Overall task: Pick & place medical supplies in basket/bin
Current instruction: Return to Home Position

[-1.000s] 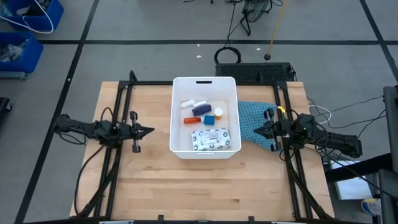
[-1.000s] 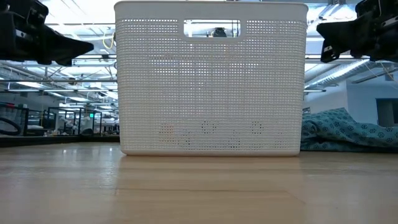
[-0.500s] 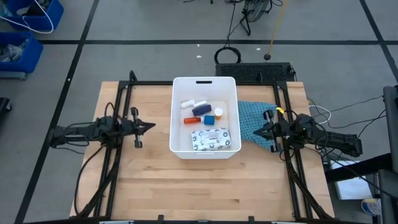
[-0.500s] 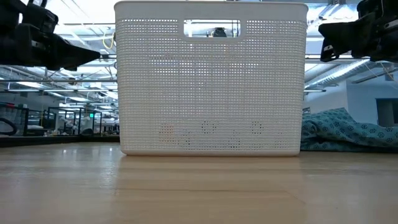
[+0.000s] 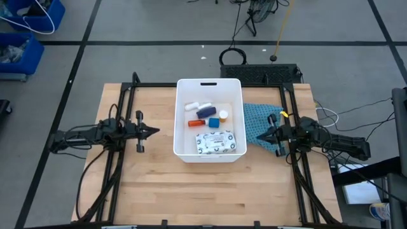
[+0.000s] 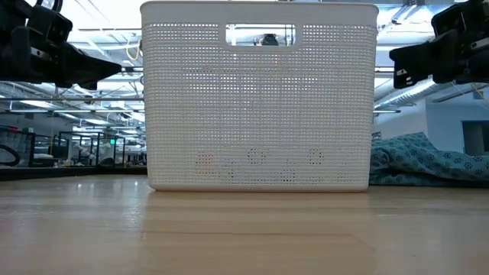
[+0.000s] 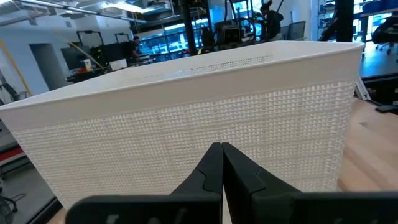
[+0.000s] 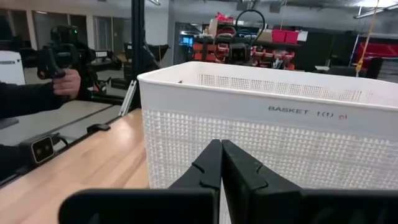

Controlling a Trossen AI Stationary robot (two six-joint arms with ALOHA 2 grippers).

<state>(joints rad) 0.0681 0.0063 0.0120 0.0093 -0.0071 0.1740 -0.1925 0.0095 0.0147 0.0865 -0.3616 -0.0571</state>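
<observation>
White perforated plastic tub (image 5: 177, 114) sits mid-desk, toward the far edge, handle slot in its far rim. Inside it: flat white patterned packet (image 5: 219, 141) at the near end, red bottle (image 5: 196, 123), small blue cube (image 5: 213, 123), white tubes (image 5: 197, 106) farther back. No supplies seen loose on the wooden desk (image 5: 210, 191), so packing looks done. Left gripper (image 5: 154, 132) is left of the tub. Right gripper (image 5: 258, 136) is right of it, over the teal patterned cloth (image 5: 253, 117). Both are apart from the tub, fingers pressed together, empty. They are likely parked clear because nothing is left to grab.
</observation>
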